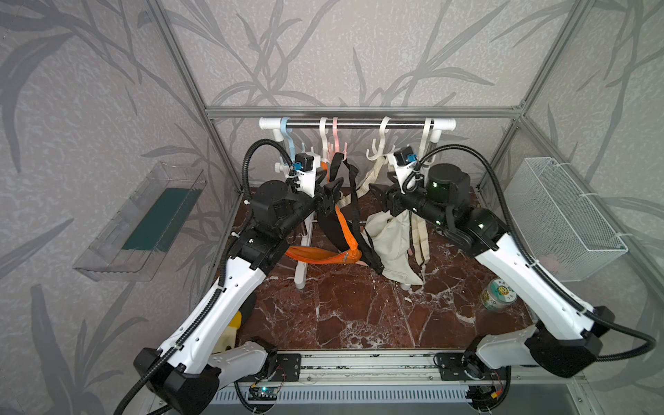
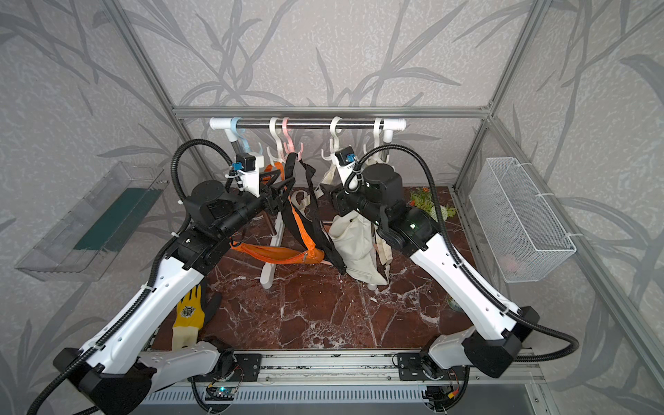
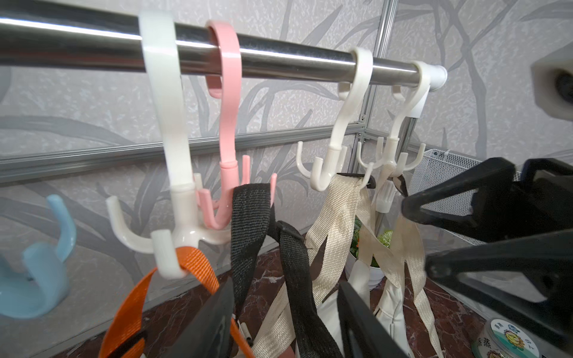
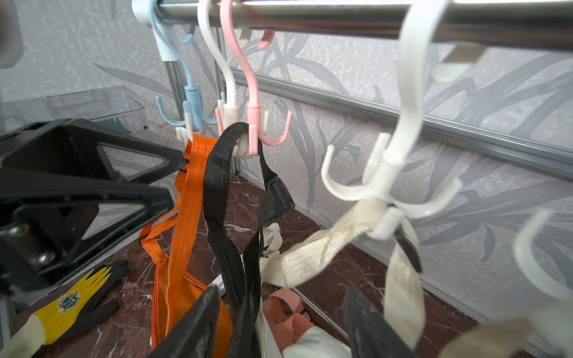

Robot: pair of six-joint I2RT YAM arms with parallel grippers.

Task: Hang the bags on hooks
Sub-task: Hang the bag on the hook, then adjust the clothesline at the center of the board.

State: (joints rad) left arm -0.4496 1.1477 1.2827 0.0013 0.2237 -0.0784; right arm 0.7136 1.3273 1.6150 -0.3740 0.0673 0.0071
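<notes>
The black bag [image 2: 325, 239] is suspended from the rail [image 1: 355, 124]. Its black strap [image 3: 249, 223] is looped over a prong of the pink hook [image 3: 228, 124], and the body hangs below the hooks, between the orange bag [image 1: 319, 256] and the cream bag [image 1: 390, 240].

The orange bag is carried by the white hook [image 3: 173, 186] just beside the pink hook. The cream bag is carried by the second white hook [image 3: 338, 130], farther along the rail.

The left gripper [image 1: 332, 196] is positioned below the hooks, on one side of the black strap. In the left wrist view its fingers [image 3: 214, 322] are spread apart, and the black strap runs down through the gap between them.

The right gripper [image 1: 377, 196] is positioned on the opposite side of the strap, facing the left gripper. In the right wrist view its fingers [image 4: 369, 325] are likewise spread apart, with the black strap hanging between them.

A yellow and black glove [image 2: 188, 316] lies on the counter [image 1: 359, 316], under the left arm.
</notes>
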